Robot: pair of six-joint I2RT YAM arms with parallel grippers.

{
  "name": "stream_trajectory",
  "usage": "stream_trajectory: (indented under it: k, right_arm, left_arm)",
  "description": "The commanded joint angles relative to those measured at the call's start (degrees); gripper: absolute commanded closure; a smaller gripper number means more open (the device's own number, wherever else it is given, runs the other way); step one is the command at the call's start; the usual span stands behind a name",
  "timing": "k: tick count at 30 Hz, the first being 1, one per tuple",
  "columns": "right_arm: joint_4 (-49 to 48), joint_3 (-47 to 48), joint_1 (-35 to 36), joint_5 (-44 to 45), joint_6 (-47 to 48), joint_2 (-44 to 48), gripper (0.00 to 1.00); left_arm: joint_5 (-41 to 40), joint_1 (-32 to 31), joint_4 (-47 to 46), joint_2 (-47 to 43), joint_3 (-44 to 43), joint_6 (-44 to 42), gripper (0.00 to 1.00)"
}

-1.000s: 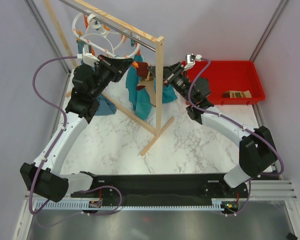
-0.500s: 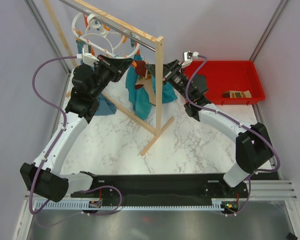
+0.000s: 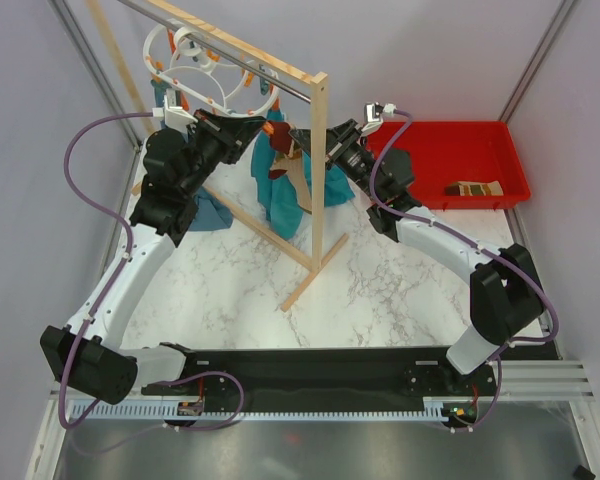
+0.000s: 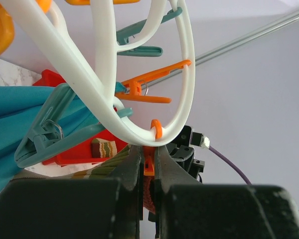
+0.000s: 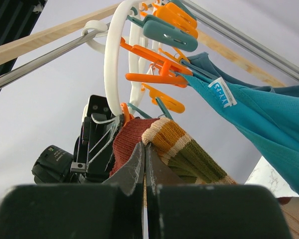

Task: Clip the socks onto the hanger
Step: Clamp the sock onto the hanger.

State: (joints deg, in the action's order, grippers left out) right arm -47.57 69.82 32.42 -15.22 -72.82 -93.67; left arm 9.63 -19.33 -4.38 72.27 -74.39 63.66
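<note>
The clipping of the first sock was in hand. The left gripper (image 4: pixel 148 154) was pinched tight on an orange clip (image 4: pixel 149 168) hanging from the lowest ring of the white hanger (image 4: pixel 185 74). Whether the clip's mouth gaped under that squeeze, I could not tell. The right gripper (image 5: pixel 145 152) had its fingers together on the edge of a striped sock (image 5: pixel 177 144), holding it up just beside that ring, near the clip, though I could not tell whether its edge was already in the clip's mouth.

Once the edge was in the clip's mouth, the move would be opening the left fingers to let the clip bite the sock, with the teal cloths (image 3: pixel 280 195) crowding close.

The second sock (image 3: pixel 473 188) lay in the red tray (image 3: pixel 435 128) at the far right, well apart from the hanger.

The hanger hung from a wooden rack (image 3: pixel 321 160) standing on a white marble-patterned table (image 3: pixel 380 300). Pale, bare walls (image 3: pixel 430 50) closed in the space behind.
</note>
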Motion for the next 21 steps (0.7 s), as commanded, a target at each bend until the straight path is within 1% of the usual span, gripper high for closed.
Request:
stream_trajectory:
  k: [1, 6, 7, 8, 13, 19, 21]
  right_arm:
    - [-2.09, 2.95, 0.18, -0.86, 0.48, -0.02, 1.00]
    - [-1.91, 3.39, 0.27, -1.30, 0.48, -0.46, 1.00]
    - [-1.82, 3.48, 0.27, -1.30, 0.48, -0.46, 1.00]
    - [-1.82, 3.57, 0.27, -1.30, 0.48, -0.55, 1.00]
    - [-1.56, 4.18, 0.36, -1.56, 0.49, -1.34, 1.00]
    - [-1.56, 4.62, 0.27, -1.48, 0.83, -1.52, 1.00]
    - [-1.56, 4.62, 0.45, -1.30, 0.75, -1.61, 1.00]
  left_arm:
    - [1.27, 0.35, 1.31, -0.02, -0.49, 1.82, 0.98]
    - [1.27, 0.35, 1.31, 0.06, -0.84, 1.82, 0.98]
    - [8.32, 0.35, 1.13, 0.15, -1.11, 2.43, 0.01]
    - [8.65, 0.35, -1.83, 0.15, -1.37, 2.17, 0.00]
    - [9.70, 0.35, -0.28, 1.03, -3.30, -0.55, 0.00]
    - [8.92, 0.35, 0.25, 0.50, -2.52, -0.47, 0.00]
    - [8.74, 0.35, 1.30, 0.24, -2.69, -1.60, 0.00]
